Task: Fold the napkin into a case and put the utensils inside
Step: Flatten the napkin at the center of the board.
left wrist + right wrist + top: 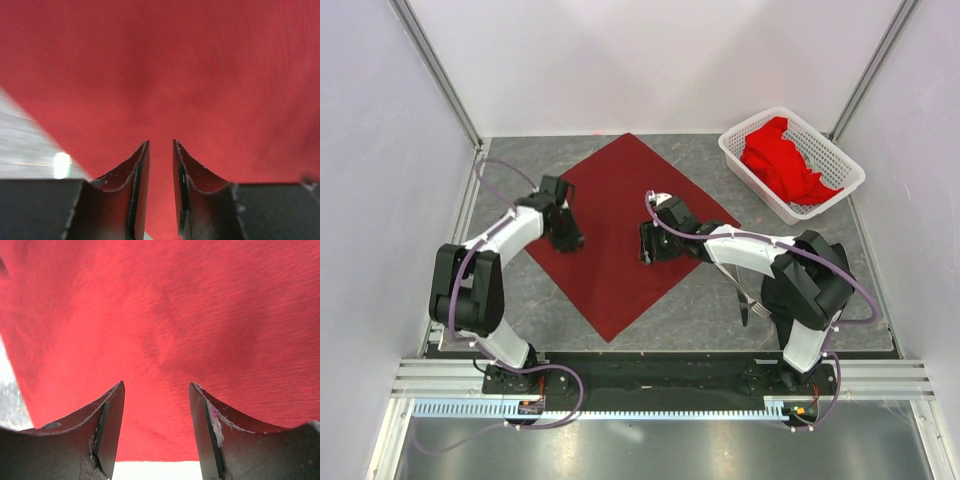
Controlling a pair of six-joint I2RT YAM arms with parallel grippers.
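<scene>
The dark maroon napkin (620,200) lies spread flat on the grey table as a diamond, not folded into a case. My left gripper (565,240) hovers low over its left edge, open with a narrow gap and nothing between the fingers (161,145); the napkin (175,75) fills that view. My right gripper (648,245) stands over the napkin's right-centre, open wide and empty (156,385), with the cloth (175,315) below it. A slim silver piece of the utensils (744,305) shows beside the right forearm, mostly in plain view.
A white lattice basket (745,160) holding a crumpled bright red cloth (785,160) stands at the back right. White walls close in the table on three sides. The arm bases sit along the near edge.
</scene>
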